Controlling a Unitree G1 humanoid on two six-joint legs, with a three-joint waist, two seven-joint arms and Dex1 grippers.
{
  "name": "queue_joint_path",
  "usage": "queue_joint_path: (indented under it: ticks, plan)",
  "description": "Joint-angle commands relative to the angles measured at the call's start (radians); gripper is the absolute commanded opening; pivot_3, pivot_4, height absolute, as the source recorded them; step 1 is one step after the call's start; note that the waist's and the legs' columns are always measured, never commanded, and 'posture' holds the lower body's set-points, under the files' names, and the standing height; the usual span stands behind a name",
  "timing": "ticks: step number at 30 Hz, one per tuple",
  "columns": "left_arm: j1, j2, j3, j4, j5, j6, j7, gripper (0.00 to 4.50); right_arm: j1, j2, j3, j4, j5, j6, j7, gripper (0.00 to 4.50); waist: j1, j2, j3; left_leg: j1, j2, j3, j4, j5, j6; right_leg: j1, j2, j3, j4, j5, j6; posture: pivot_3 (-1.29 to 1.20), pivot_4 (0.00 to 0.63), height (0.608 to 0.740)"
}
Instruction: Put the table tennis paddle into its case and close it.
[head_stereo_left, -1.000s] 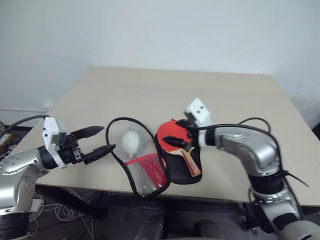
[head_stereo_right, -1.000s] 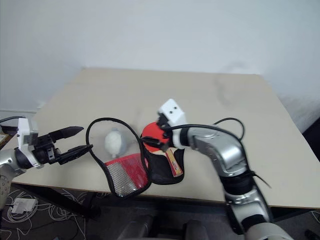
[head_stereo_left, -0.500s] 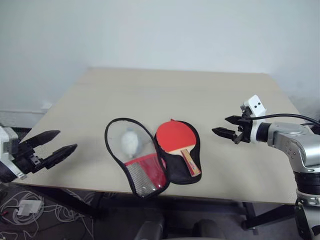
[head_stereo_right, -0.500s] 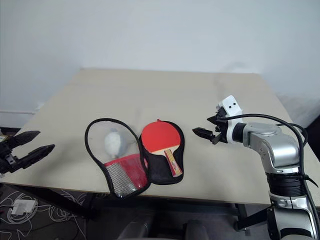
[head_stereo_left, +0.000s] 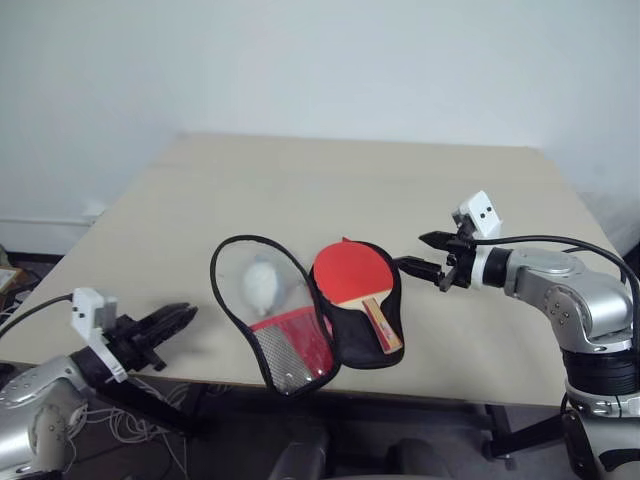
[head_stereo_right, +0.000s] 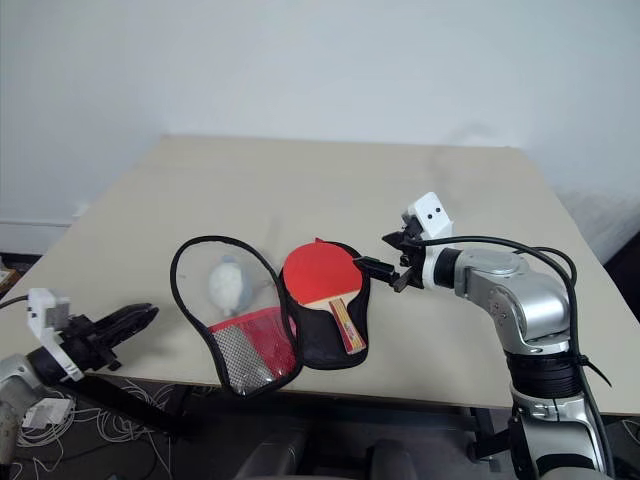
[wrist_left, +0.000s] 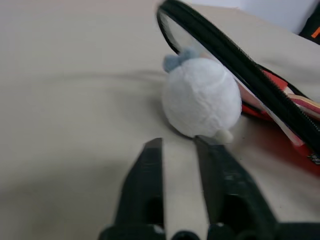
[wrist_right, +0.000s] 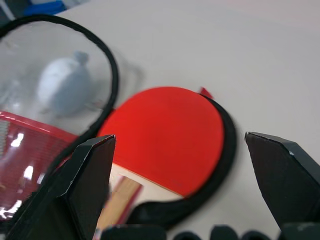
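Right gripper (head_stereo_left: 428, 257) jaws wide; paddle (head_stereo_left: 350, 273) in open case (head_stereo_left: 352, 340).

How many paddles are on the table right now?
1. The table tennis paddle lies red face up in the open case's right-hand half, handle toward the table's near edge. None shows under the raised clear flap.

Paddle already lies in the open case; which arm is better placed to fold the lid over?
Left, probably. The raised red-and-black fabric lid is on the left gripper's side. The open right gripper hovers past the red-faced wooden-handled paddle, on the far side from the lid.
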Motion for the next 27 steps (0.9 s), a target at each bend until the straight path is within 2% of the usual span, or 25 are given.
queue_joint_path:
  ticks: [1, 7, 16, 21, 27]
  plan:
    - [0.017, -0.03, -0.051, -0.118, -0.054, 0.059, 0.028, 0.12, 0.015, -0.023, -0.004, -0.06, 0.018, -0.006, 0.001, 4.5, 0.003, 0.0, 0.0, 0.0, 0.0, 0.0, 0.0, 0.0, 0.0, 0.0, 0.0, 0.0, 0.0, 0.0, 0.0, 0.0, 0.0, 0.707]
    - [-0.019, -0.083, -0.124, -0.176, -0.08, 0.102, 0.077, 0.12, 0.031, -0.065, -0.006, -0.043, 0.016, -0.027, 0.012, 4.5, 0.002, 0.0, 0.0, 0.0, 0.0, 0.0, 0.001, 0.0, 0.0, 0.001, 0.0, -0.002, 0.0, 0.0, 0.0, 0.0, 0.0, 0.707]
    - [-0.176, -0.179, -0.269, -0.225, -0.111, 0.15, 0.145, 0.12, 0.038, -0.13, -0.007, -0.05, 0.033, -0.068, 0.087, 4.5, 0.004, 0.0, 0.0, 0.0, 0.0, -0.002, 0.003, 0.0, 0.0, 0.003, 0.001, -0.008, -0.001, 0.0, 0.0, 0.0, 0.0, 0.707]
    - [-0.329, -0.28, -0.406, -0.167, -0.051, 0.148, 0.211, 0.12, 0.066, -0.228, -0.018, -0.023, 0.047, -0.156, 0.225, 4.5, 0.01, -0.001, 0.0, 0.0, -0.002, -0.003, 0.005, 0.0, 0.0, 0.006, 0.001, -0.011, -0.001, 0.001, 0.003, 0.0, 0.0, 0.707]
    - [-0.465, -0.374, -0.503, -0.043, 0.022, 0.147, 0.274, 0.12, 0.099, -0.318, -0.017, 0.009, 0.027, -0.263, 0.341, 4.5, 0.009, -0.002, 0.0, 0.0, 0.0, -0.003, 0.01, -0.001, 0.002, 0.008, 0.004, -0.011, -0.001, 0.002, 0.004, 0.0, 0.0, 0.707]
